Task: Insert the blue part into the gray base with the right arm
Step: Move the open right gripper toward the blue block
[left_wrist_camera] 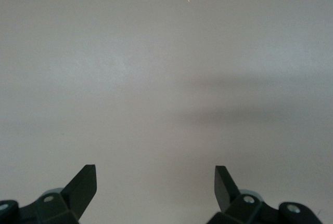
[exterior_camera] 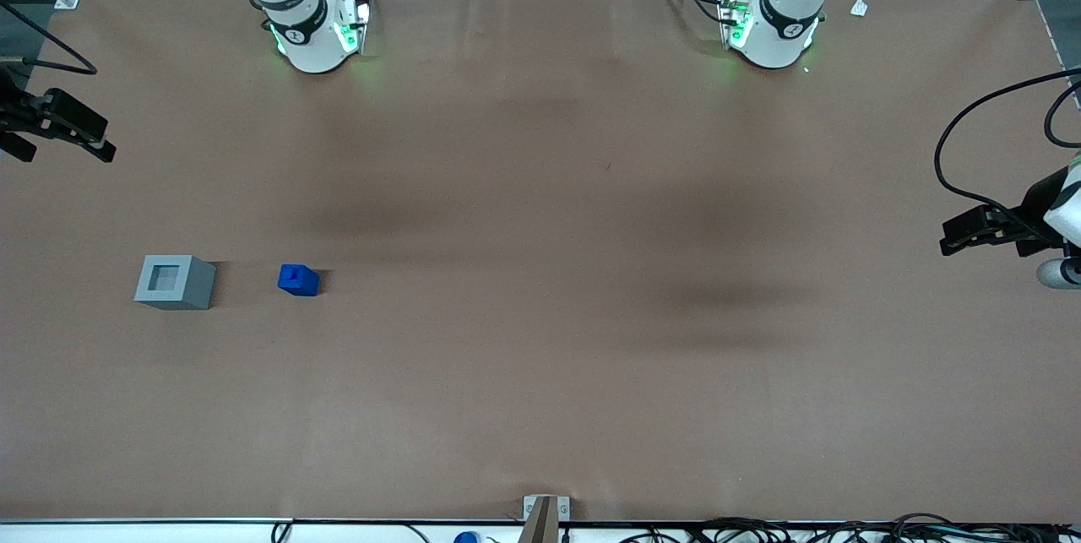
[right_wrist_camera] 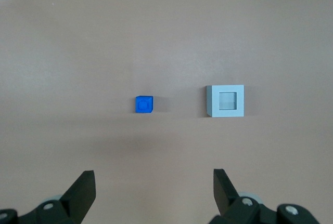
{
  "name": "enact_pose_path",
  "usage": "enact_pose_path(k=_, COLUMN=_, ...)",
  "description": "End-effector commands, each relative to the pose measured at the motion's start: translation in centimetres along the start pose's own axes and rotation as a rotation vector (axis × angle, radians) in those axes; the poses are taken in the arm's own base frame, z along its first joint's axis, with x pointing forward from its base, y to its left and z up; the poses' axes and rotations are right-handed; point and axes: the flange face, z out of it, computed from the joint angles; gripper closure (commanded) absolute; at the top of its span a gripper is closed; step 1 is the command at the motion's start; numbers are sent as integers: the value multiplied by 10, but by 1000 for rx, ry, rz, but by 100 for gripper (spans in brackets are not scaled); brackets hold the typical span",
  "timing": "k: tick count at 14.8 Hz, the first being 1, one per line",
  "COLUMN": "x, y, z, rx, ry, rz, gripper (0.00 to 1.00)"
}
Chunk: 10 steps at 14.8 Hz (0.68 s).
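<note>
On the brown table cover (exterior_camera: 540, 357), toward the working arm's end: two loose task pieces, entered below.
Blue part (exterior_camera: 298, 279): stands alone on the cover beside the gray base, apart from it with a clear strip of cover between; nothing touches it.
Blue part, orientation: upright, raised stud pointing up; squarish seen from above in the right wrist view (right_wrist_camera: 144, 104), so no marked long axis in plan; its sides look roughly square with those of the base.
Gray base (exterior_camera: 175, 282): rests flat, square recess open upward and unfilled (right_wrist_camera: 226, 101).
Gripper (right_wrist_camera: 153, 190): on the right arm, high above the table and well apart from both pieces; fingers (right_wrist_camera: 83, 190) spread wide, holding nothing.
Task status: judged as not begun; approach and pickup lie ahead.
Risk, pickup: the part is small and light; an off-centre descent would likely nudge or tip it instead of seating it between the fingers.
Risk, grip: closing on the narrow stud alone could let the part swing or slip.
Risk, insertion: any tilt or twist in the hold would likely catch the recess rim, jam, or shove the unfastened base sideways.
</note>
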Motion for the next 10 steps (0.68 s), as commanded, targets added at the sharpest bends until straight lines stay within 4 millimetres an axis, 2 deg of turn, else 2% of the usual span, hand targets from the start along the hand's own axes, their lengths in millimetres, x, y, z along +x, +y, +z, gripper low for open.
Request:
enact_pose_path(k=1, x=-3, y=-9, z=-5, rx=2, ry=2, rz=-30, gripper=0)
enact_pose_path(k=6, x=-3, y=-13, z=-6, rx=1, ry=0, rz=-39, gripper=0)
enact_pose_path(k=8, x=1, y=-19, z=10, rx=2, ry=-32, rz=-50, gripper=0)
enact_pose_path(k=10, x=8, y=-16, z=29, rx=3, ry=-61, rz=-42, gripper=0)
